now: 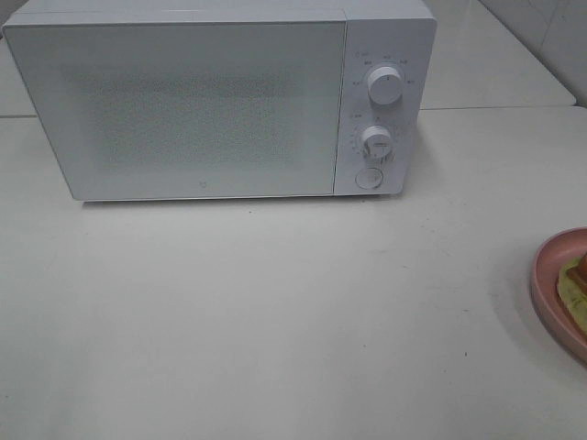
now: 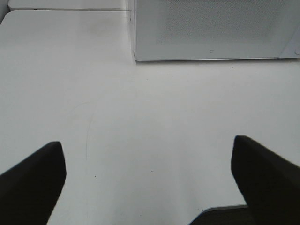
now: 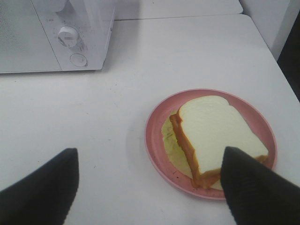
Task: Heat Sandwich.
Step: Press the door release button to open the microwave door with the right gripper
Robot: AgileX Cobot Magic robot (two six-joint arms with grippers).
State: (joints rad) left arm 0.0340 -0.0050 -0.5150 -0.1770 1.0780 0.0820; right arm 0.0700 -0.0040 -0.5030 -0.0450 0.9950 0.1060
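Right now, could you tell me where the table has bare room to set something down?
The table is bare from the microwave front to the near edge, and rightward until the plate. Left of the microwave it is bare too. The only crowded spot is the right edge, where the plate carries the sandwich.
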